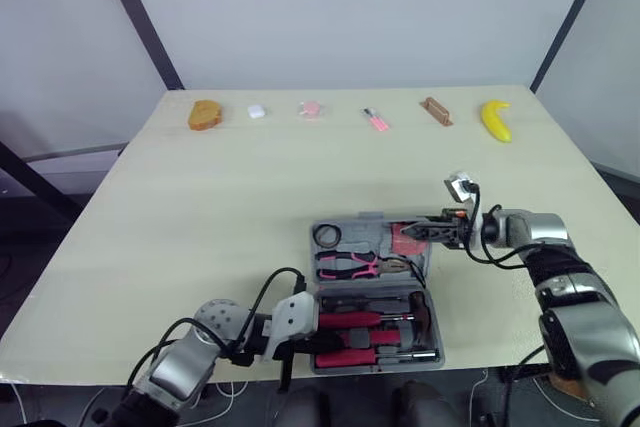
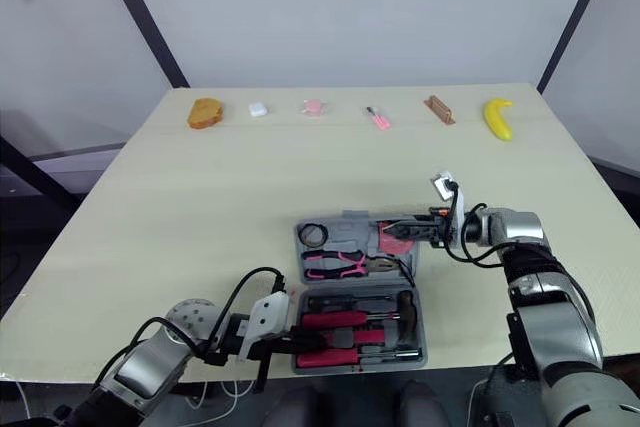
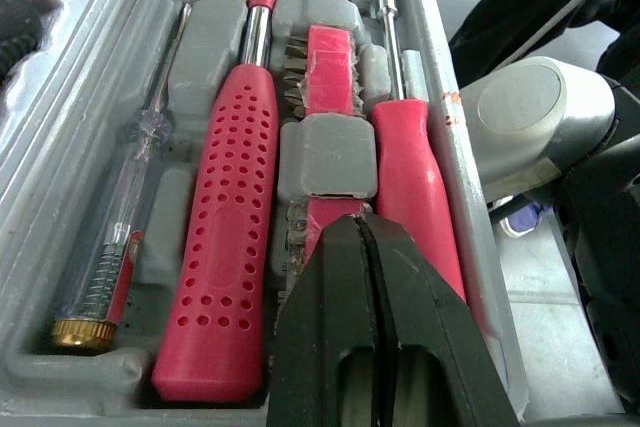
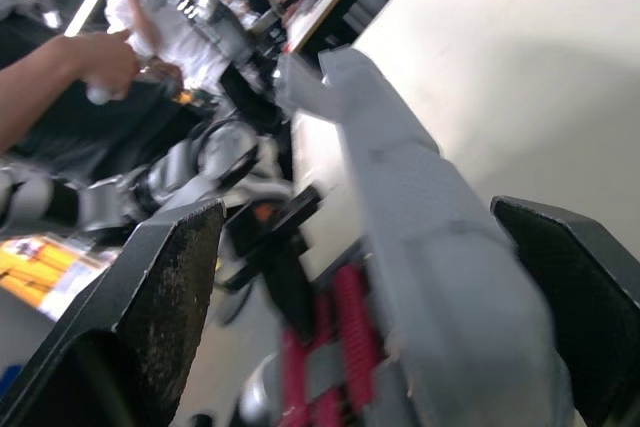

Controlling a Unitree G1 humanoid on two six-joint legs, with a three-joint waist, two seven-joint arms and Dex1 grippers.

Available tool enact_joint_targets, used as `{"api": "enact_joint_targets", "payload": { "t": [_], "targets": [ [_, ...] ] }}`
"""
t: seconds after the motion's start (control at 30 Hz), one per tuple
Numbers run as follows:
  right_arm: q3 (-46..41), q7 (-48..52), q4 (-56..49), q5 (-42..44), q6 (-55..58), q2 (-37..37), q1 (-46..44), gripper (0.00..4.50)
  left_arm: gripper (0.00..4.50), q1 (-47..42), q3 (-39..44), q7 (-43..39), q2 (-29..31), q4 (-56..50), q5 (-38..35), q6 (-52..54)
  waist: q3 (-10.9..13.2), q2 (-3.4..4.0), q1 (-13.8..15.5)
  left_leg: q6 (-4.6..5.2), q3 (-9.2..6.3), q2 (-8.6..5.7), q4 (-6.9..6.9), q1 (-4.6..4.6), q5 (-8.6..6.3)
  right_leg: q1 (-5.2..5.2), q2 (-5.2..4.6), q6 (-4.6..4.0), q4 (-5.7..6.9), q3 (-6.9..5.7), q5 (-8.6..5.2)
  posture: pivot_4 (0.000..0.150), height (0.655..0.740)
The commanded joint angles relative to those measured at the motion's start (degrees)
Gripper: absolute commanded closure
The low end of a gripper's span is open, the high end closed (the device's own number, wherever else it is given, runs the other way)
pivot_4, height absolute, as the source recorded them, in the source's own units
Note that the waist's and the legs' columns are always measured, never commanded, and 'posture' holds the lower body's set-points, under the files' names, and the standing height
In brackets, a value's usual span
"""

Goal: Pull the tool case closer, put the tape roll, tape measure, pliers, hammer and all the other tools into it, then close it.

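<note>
Packing looks complete; closing is the step in hand. The grey tool case (image 1: 362,220) lies open at the near edge of the tabletop, with the red-handled hammer (image 3: 225,247) seated in its near half. My right claw (image 1: 420,232) stands wide astride the far half's rim, seemingly not yet gripping. My left claw (image 3: 362,232), pinched empty, hangs over the near half. Next move: clamp the rim, withdraw the left claw, fold the case shut.

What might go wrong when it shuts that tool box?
1. The left hand lies over the red-handled tools in the tool case's near half; folding the far half over could trap it.
2. The case sits close to the table's front edge; a tug might tip it off.
3. The pliers in the far half, whose rim the open right hand straddles, may spill.
</note>
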Motion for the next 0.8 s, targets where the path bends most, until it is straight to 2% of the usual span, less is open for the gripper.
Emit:
{"api": "enact_joint_targets", "payload": {
  "t": [0.03, 0.23, 0.33, 0.43, 0.53, 0.57, 0.6, 0.63, 0.67, 0.7, 0.73, 0.77, 0.8],
  "targets": [
    [0.76, 1.23, -10.30, 4.80, 4.11, -2.93, 3.09, 0.02, 4.50, 2.68, 0.92, 0.02, 0.84, 0.37, -0.93, 1.19, 0.00, 0.00, -0.01, 0.00, 0.00, 0.00, 0.00, -0.01, 0.00, 0.00, -0.01, 0.00, -0.01, 0.00, 0.00, 0.150, 0.7400],
    [-0.46, 0.92, -25.25, 10.00, 9.74, -8.64, 11.39, 0.02, 4.50, 12.28, 9.40, -4.11, 7.48, -7.38, -8.59, -0.49, 0.05, -0.07, -0.31, 0.02, -0.31, 0.04, -0.05, -0.09, -0.02, -0.10, 0.00, -0.01, -0.05, 0.00, 0.00, 0.150, 0.7400],
    [-2.69, -0.63, -33.60, 12.72, 11.57, -12.43, 16.93, 0.02, 4.50, 19.82, 17.68, -6.61, 11.44, -7.04, -12.15, -3.88, 0.20, -0.16, -0.18, 0.02, -0.34, 0.04, -0.07, -0.13, -0.02, -0.12, -0.05, -0.01, -0.09, -0.04, -0.01, 0.150, 0.7400],
    [-6.18, -3.48, -39.80, 12.80, 9.12, -16.57, 24.44, 0.02, 4.50, 23.22, 28.48, -6.21, 11.37, -4.63, -19.96, -0.63, 0.30, -0.25, 0.44, 0.03, -0.39, 0.07, -0.08, -0.19, -0.03, -0.14, -0.17, -0.02, -0.12, -0.16, -0.02, 0.150, 0.7400],
    [-10.41, -6.74, -43.57, 10.21, 1.99, -19.37, 32.84, 0.00, 3.78, 20.96, 34.39, -5.44, 11.00, -0.22, -22.70, 0.90, 0.31, -0.35, 1.40, 0.04, -0.42, 0.01, -0.04, -0.19, -0.03, -0.10, -0.25, 0.00, -0.15, -0.31, -0.03, 0.150, 0.7400],
    [-12.35, -8.01, -44.44, 8.79, -1.73, -19.94, 35.96, 0.00, 3.22, 19.10, 35.73, -4.28, 10.25, 1.05, -23.06, 0.82, 0.31, -0.32, 1.70, 0.04, -0.42, -0.01, 0.00, -0.18, -0.03, -0.07, -0.23, 0.00, -0.16, -0.35, -0.03, 0.150, 0.7400],
    [-14.33, -9.76, -44.93, 7.23, -5.96, -19.69, 38.41, 0.00, 2.88, 17.27, 36.64, -2.93, 9.42, 1.80, -23.47, 1.14, 0.31, -0.37, 1.94, 0.04, -0.41, -0.06, -0.01, -0.20, -0.03, -0.04, -0.23, 0.01, -0.20, -0.36, -0.04, 0.150, 0.7400],
    [-16.35, -11.78, -45.07, 5.43, -11.33, -18.79, 40.59, 0.00, 2.20, 15.63, 37.18, -1.59, 8.77, 2.07, -23.75, 1.94, 0.33, -0.42, 2.02, 0.04, -0.37, -0.07, 0.02, -0.20, -0.03, 0.00, -0.21, 0.02, -0.20, -0.38, -0.04, 0.150, 0.7400],
    [-17.50, -13.19, -45.05, 4.43, -15.05, -18.04, 41.85, 0.00, 1.89, 14.65, 37.45, -0.85, 8.31, 2.11, -23.80, 2.62, 0.34, -0.44, 1.97, 0.04, -0.31, -0.06, 0.02, -0.20, -0.03, 0.03, -0.17, 0.03, -0.25, -0.38, -0.03, 0.150, 0.7400],
    [-18.59, -14.38, -44.91, 3.45, -18.61, -17.29, 43.07, 0.00, 1.35, 13.86, 37.60, -0.35, 7.93, 2.07, -23.65, 3.04, 0.34, -0.45, 1.73, 0.04, -0.29, -0.06, 0.03, -0.21, -0.02, 0.04, -0.16, 0.04, -0.26, -0.36, -0.02, 0.150, 0.7400],
    [-19.23, -15.00, -44.87, 2.97, -20.82, -16.91, 43.96, 0.00, 1.35, 13.54, 37.76, -0.12, 7.67, 1.89, -23.48, 3.28, 0.34, -0.46, 1.30, 0.04, -0.29, -0.05, 0.03, -0.20, -0.02, 0.03, -0.13, 0.04, -0.26, -0.34, -0.02, 0.150, 0.7400],
    [-20.33, -15.50, -44.94, 2.81, -22.84, -16.61, 45.37, 0.00, 0.69, 12.76, 37.88, 0.25, 7.34, 1.86, -23.27, 3.21, 0.35, -0.47, 1.07, 0.03, -0.29, -0.04, 0.02, -0.19, -0.02, 0.03, -0.09, 0.04, -0.26, -0.29, -0.02, 0.150, 0.7400],
    [-21.79, -16.37, -44.69, 2.13, -26.24, -15.90, 46.84, 0.00, 0.34, 11.82, 37.88, 0.93, 7.16, 1.97, -23.32, 4.01, 0.35, -0.47, 1.13, 0.03, -0.29, -0.01, 0.01, -0.18, -0.02, 0.03, -0.05, 0.04, -0.26, -0.24, -0.02, 0.150, 0.7400]
  ]
}}
